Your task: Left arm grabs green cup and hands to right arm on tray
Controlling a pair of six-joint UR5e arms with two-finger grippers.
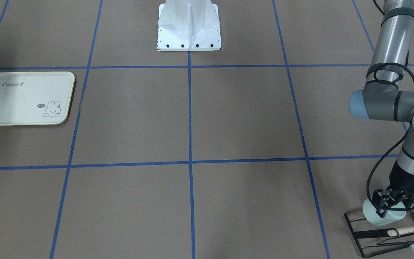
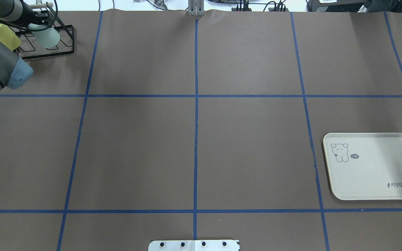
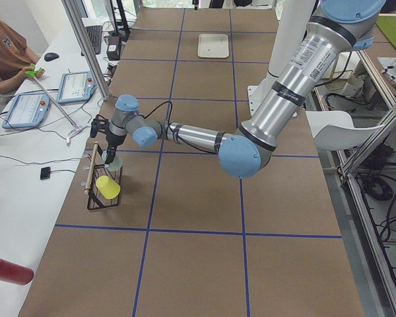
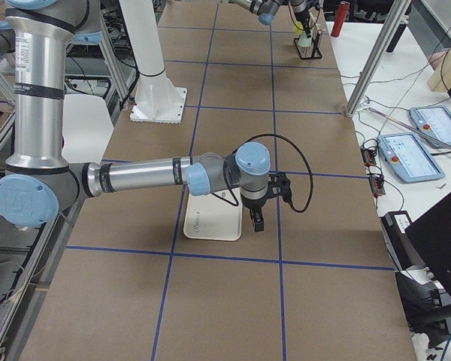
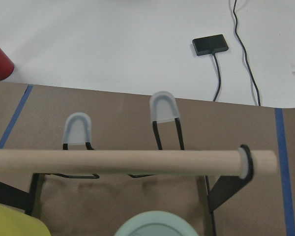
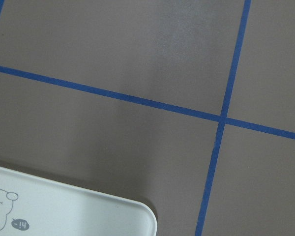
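The green cup (image 1: 390, 217) lies tilted on a black wire rack (image 1: 357, 234) at the table's far left corner. It also shows in the overhead view (image 2: 49, 37), and its round end shows at the bottom of the left wrist view (image 5: 155, 225). My left gripper (image 1: 389, 207) is down over the cup with its fingers on either side of it. I cannot tell whether they press on it. The tray (image 2: 372, 181) lies flat and bare on the right side. My right gripper (image 4: 257, 219) hangs just past the tray's edge (image 4: 210, 226). It is open.
A pale yellow cup (image 2: 2, 35) sits on the same rack beside the green one. A wooden dowel (image 5: 123, 161) runs across the rack's top. A white robot base (image 1: 189, 28) stands at the middle of the robot's side. An operator desk with tablets runs along the table's far side.
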